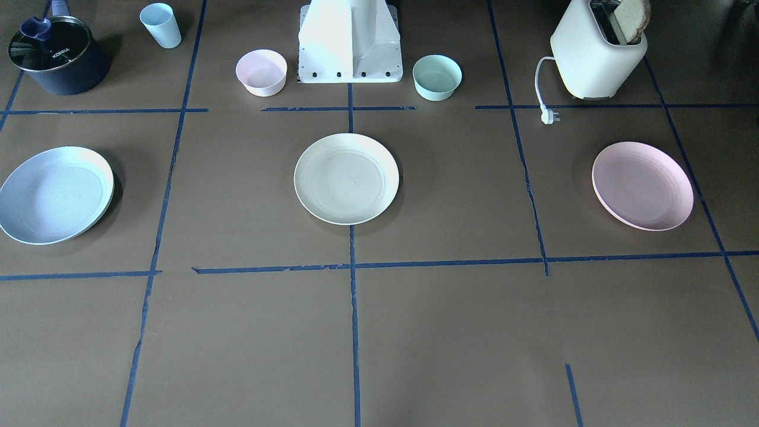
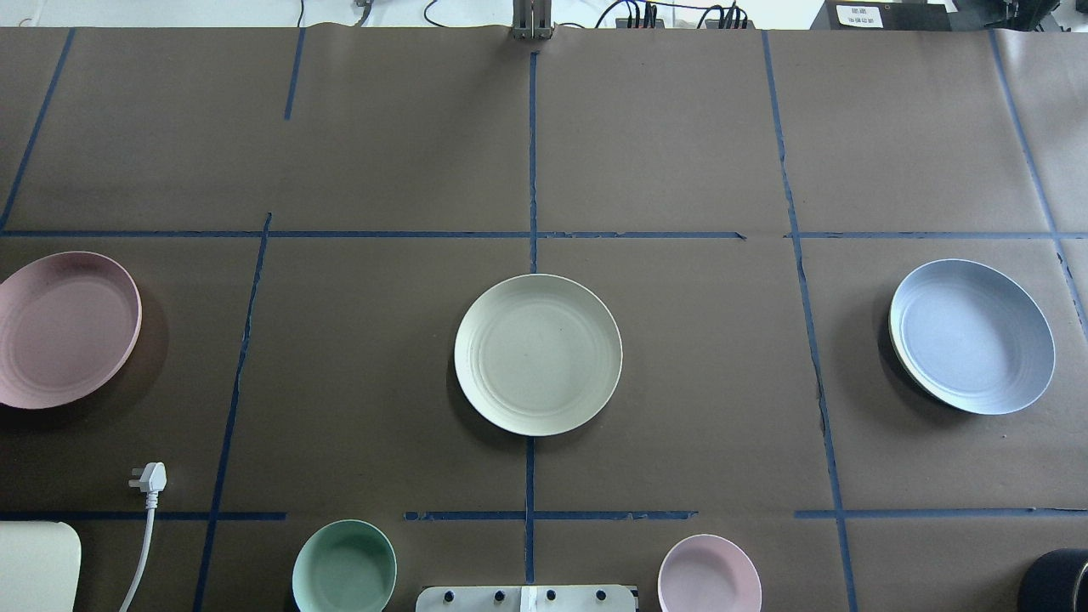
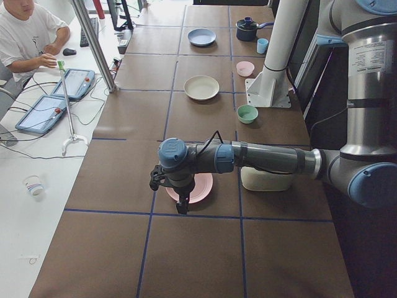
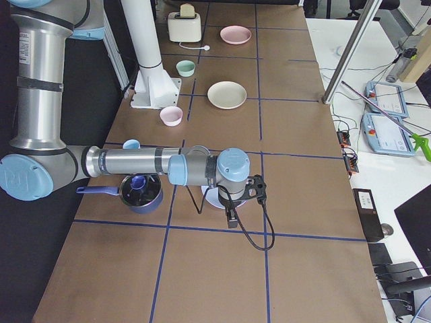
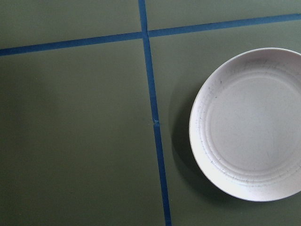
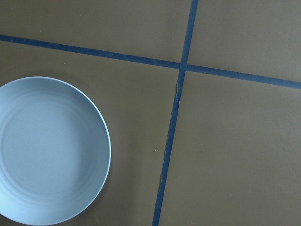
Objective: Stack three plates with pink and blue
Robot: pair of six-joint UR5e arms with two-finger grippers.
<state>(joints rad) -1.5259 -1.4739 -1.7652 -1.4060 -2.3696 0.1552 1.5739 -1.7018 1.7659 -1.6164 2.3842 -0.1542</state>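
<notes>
The cream-white plate (image 1: pixel 347 178) lies alone at the table's middle (image 2: pixel 537 354). The pink plate (image 1: pixel 642 185) lies alone on the robot's left side (image 2: pixel 64 329), and fills the right of the left wrist view (image 5: pixel 249 125). The blue plate (image 1: pixel 54 194) lies alone on the robot's right side (image 2: pixel 971 336), at the lower left of the right wrist view (image 6: pixel 49 150). My left gripper (image 3: pixel 182 207) hangs above the pink plate's (image 3: pixel 200 189) outer edge. My right gripper (image 4: pixel 231 220) hangs above the blue plate. I cannot tell whether either is open or shut.
Near the robot base (image 1: pixel 350 47) stand a small pink bowl (image 1: pixel 261 72) and a mint bowl (image 1: pixel 437 77). A toaster (image 1: pixel 599 50) with its plug (image 1: pixel 549 117) stands behind the pink plate. A dark pot (image 1: pixel 56 56) and pale blue cup (image 1: pixel 161 25) stand behind the blue plate.
</notes>
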